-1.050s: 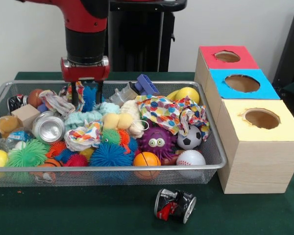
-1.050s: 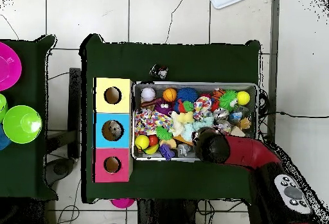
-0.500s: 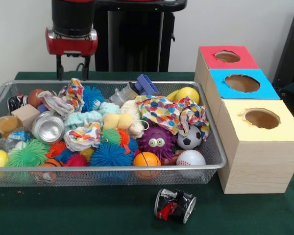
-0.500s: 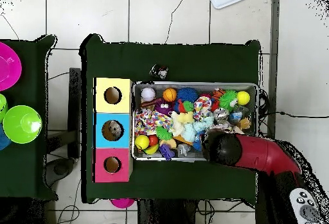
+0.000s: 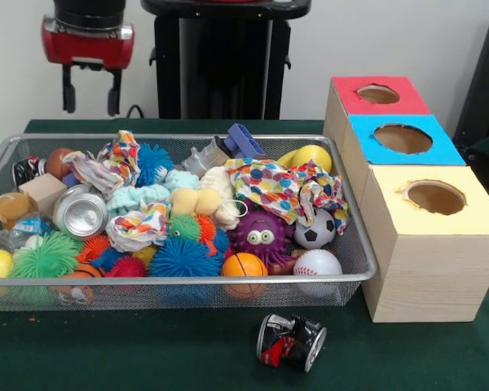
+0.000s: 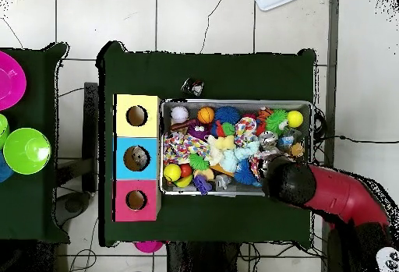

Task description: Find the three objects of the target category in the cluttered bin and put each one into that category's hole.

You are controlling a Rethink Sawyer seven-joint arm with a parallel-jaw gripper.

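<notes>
1. Green felt covered the tabletop [image 5: 147, 358], and on it sat a wire-mesh bin [image 5: 179, 289] heaped with soft, spiky and crumpled things.
2. Beside the bin stood a plywood box [image 5: 416, 269] with three round holes under coloured paper: a red hole [image 5: 378, 94], a blue hole [image 5: 403, 138] and a yellow hole [image 5: 435, 197].
3. I saw the gripper [image 5: 89, 96] hanging high above the bin's far left corner, its jaws parted and holding nothing.
4. Half a second earlier it had hung lower and nearer the bin's middle; a second earlier its jaws were down among the clutter by the patterned cloth [image 5: 118, 159] and blue spiky ball [image 5: 152, 163]. Both lay in the bin, unlifted.
5. Round balls lay along the front: an orange basketball [image 5: 244, 267], a baseball [image 5: 317, 264] and a small soccer ball [image 5: 315, 230], beside a purple spiky toy with eyes [image 5: 262, 235].
6. A shiny silver can [image 5: 81, 212] rested at the left, and a crushed dark can [image 5: 291, 342] lay on the felt outside the bin.
7. From overhead I could see something inside the blue hole, which the front view hid; there the arm [image 6: 327, 195] covered the bin's corner and hid the jaws.
</notes>
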